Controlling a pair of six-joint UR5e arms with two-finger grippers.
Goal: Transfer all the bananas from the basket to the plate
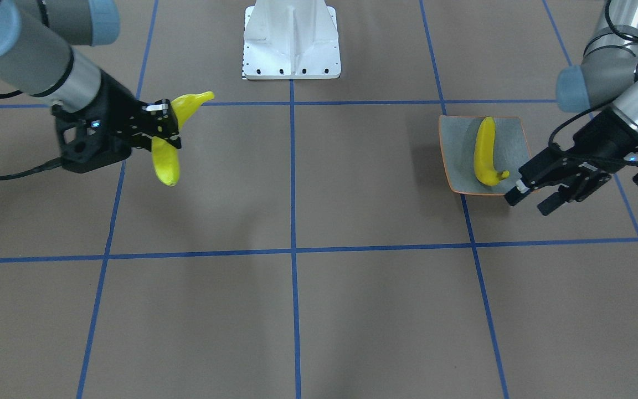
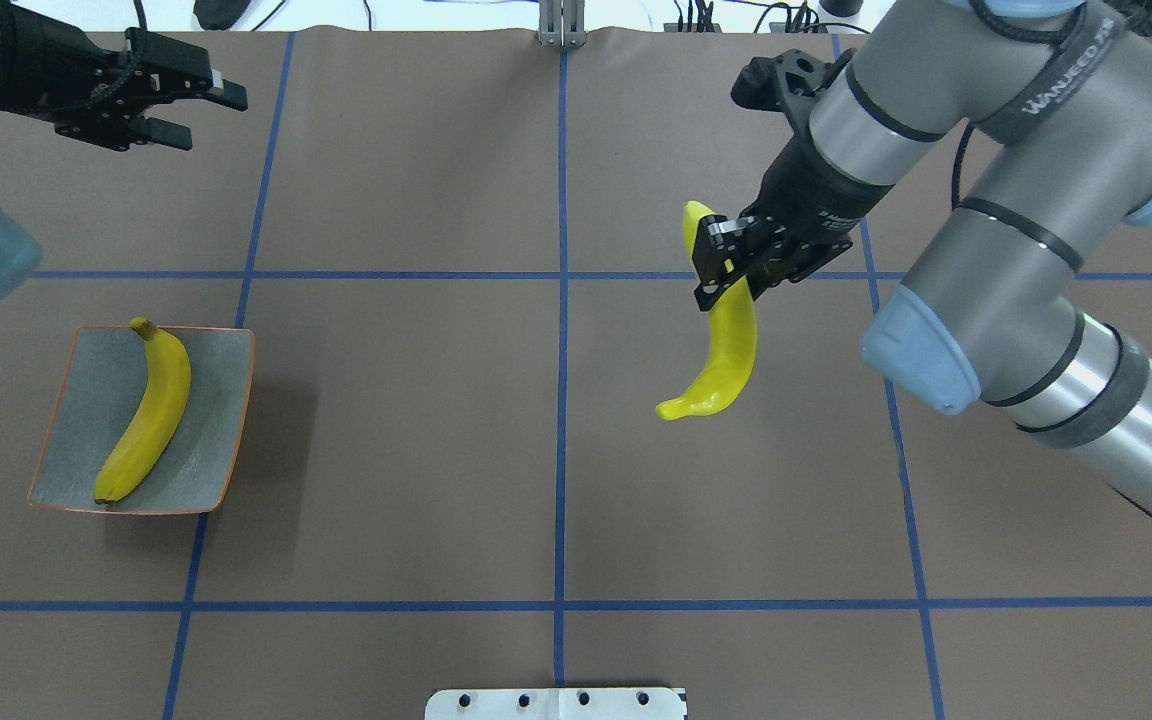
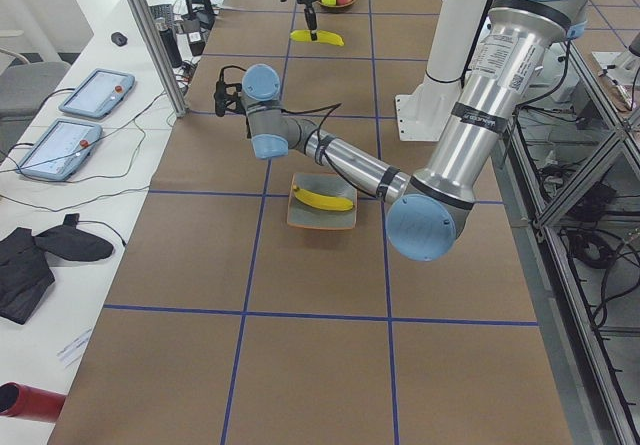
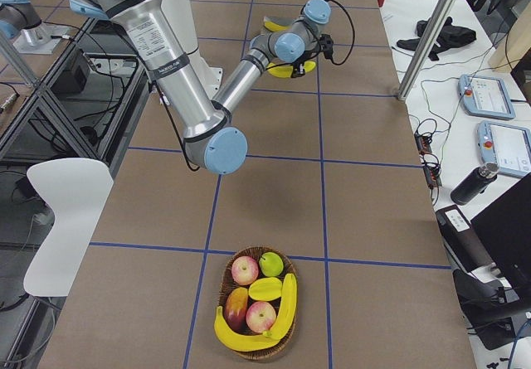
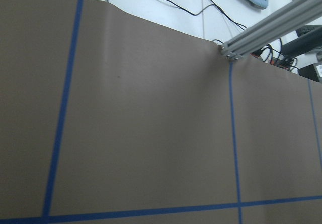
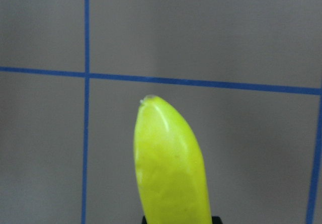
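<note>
So starting at the left of the overhead shot: the plate [image 2: 211, 430] is a small square dish, matte grey-green inside with a thin orange rim and edges that curl up a bit. One smooth, glossy yellow banana [image 2: 151, 405] lies diagonally across it, stem end pointing to the plate's far side. Beyond the plate, by the table's far edge, the left gripper [image 2: 216, 120] hangs with its black fingers spread apart and nothing between them. The table [image 2: 416, 450] is flat brown paper-looking stuff crossed by blue tape lines [image 2: 561, 400]. Well to the right of the plate, past the middle tape line, the right gripper [image 2: 724, 268] is clamped around the upper part of a second banana [image 2: 726, 360], which curves down with its tip hooking back toward the plate. At the table end farthest from the plate sits a round woven basket [image 4: 267, 354] with two more bananas [image 4: 286, 303] curled along its edge beside some apples [image 4: 246, 269].
</note>
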